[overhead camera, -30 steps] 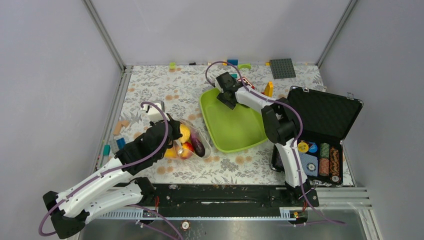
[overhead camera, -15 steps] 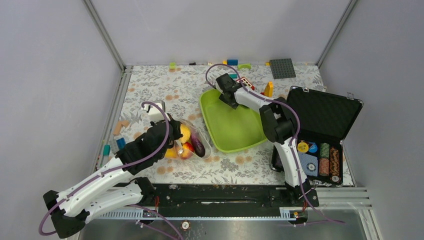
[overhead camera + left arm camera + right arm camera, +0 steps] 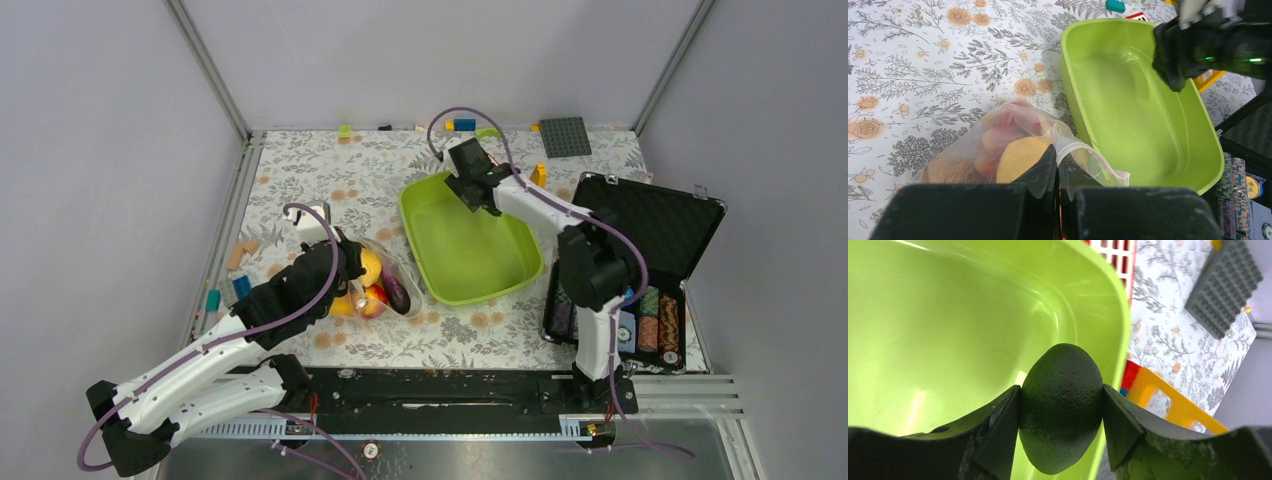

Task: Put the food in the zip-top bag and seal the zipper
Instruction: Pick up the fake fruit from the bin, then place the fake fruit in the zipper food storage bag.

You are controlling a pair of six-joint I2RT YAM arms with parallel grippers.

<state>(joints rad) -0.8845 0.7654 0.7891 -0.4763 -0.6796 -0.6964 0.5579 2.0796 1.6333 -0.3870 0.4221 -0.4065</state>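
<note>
The clear zip-top bag (image 3: 388, 285) lies left of the lime-green tray (image 3: 470, 255) and holds a yellow fruit, a red fruit and a purple eggplant. My left gripper (image 3: 350, 268) is shut on the bag's mouth edge. In the left wrist view the fingers (image 3: 1057, 152) pinch the bag (image 3: 998, 145) at its zipper strip (image 3: 1083, 149). My right gripper (image 3: 472, 188) hovers over the tray's far end. It (image 3: 1062, 387) is shut on a dark green, pebbled oval toy fruit (image 3: 1060, 415) above the tray (image 3: 948, 330).
An open black case (image 3: 640, 225) with poker chips stands right of the tray. A grey baseplate (image 3: 565, 137), a yellow block (image 3: 538, 178) and small coloured blocks lie along the far edge. More blocks (image 3: 240, 255) lie at the left edge.
My right gripper has risen over the tray's far end, and its elbow has swung right. The left arm and the bag have not moved.
</note>
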